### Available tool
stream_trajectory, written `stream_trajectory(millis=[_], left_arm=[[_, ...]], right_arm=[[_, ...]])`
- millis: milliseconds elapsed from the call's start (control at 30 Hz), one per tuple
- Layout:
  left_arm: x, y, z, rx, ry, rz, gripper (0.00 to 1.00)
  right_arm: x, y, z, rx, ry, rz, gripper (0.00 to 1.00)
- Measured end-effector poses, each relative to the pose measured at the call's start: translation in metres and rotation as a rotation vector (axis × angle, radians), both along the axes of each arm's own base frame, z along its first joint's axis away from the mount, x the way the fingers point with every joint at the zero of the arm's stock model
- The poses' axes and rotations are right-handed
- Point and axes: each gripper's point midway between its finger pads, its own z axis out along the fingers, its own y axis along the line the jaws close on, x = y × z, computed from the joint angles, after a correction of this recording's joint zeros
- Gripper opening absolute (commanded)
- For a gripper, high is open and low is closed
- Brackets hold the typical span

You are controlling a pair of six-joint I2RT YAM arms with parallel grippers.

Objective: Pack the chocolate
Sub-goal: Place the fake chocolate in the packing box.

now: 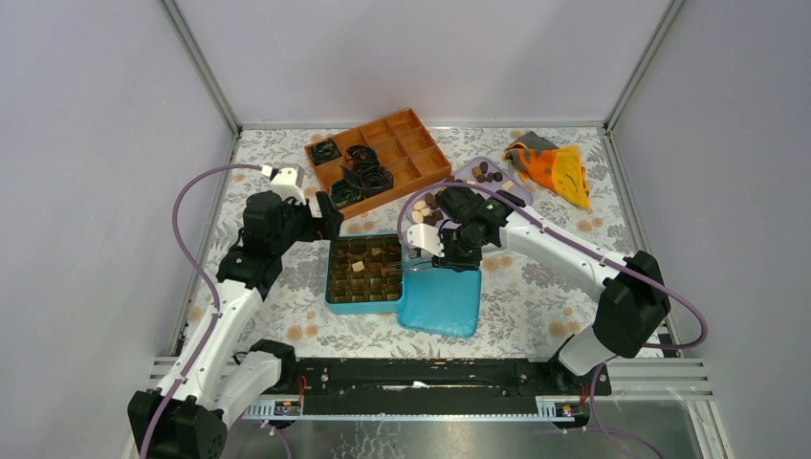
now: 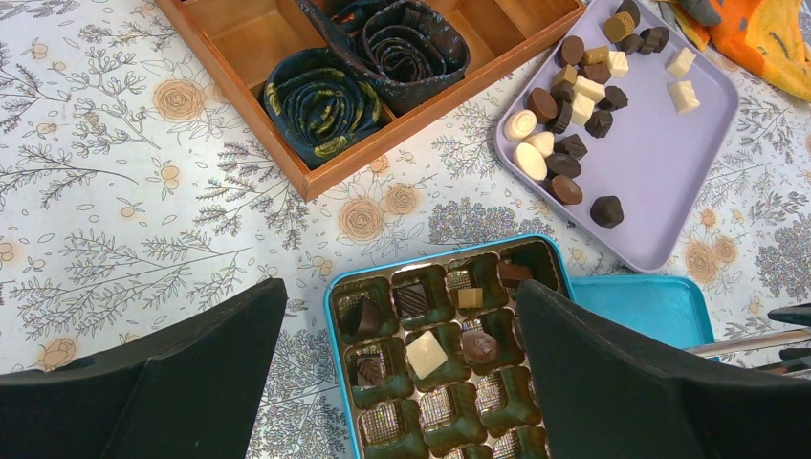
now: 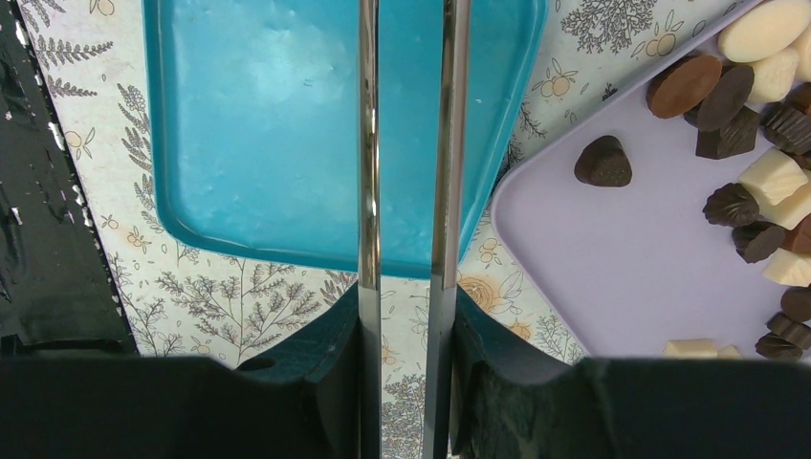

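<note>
The chocolate [image 2: 574, 124] lies as loose dark, brown and cream pieces on a lavender tray [image 2: 660, 182], also seen in the right wrist view [image 3: 602, 161]. A few pieces sit in cells of the blue tin [image 2: 330, 316] [image 1: 363, 271]. Its lid [image 1: 442, 301] [image 3: 268, 124] lies beside it. My left gripper [image 2: 402, 296] [image 1: 330, 222] hangs open over the tin with nothing in it. My right gripper [image 3: 406, 316] [image 1: 449, 247] is shut on metal tongs [image 3: 368, 143], whose blades reach over the lid. Their tips leave the right wrist view; the blade ends [image 2: 727, 344] hold a brown piece.
A wooden divider box [image 2: 239, 38] [image 1: 378, 158] with rolled dark ties stands behind the tin. An orange cloth [image 1: 555, 167] [image 2: 765, 29] lies at the back right. The floral tablecloth [image 2: 115, 191] covers the table. Grey walls close in three sides.
</note>
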Motion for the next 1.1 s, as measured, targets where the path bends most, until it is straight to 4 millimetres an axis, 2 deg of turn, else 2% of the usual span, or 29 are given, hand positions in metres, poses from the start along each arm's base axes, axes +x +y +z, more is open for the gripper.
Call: stream_trajectory(millis=[567, 900, 1100], left_arm=[[-0.0001, 0.0, -0.0003, 0.0, 0.001, 0.0, 0.99], [-0.0001, 0.0, -0.0003, 0.0, 0.001, 0.0, 0.99], [-0.0002, 0.0, -0.0005, 0.0, 0.002, 0.0, 0.99]], right_arm=[[-0.0002, -0.0001, 0.0, -0.001, 0.001, -0.001, 0.39], [-0.0007, -0.0002, 0.0004, -0.001, 0.004, -0.005, 0.39], [0.0001, 0.0035, 0.0072, 0.017, 0.006, -0.015, 0.38]])
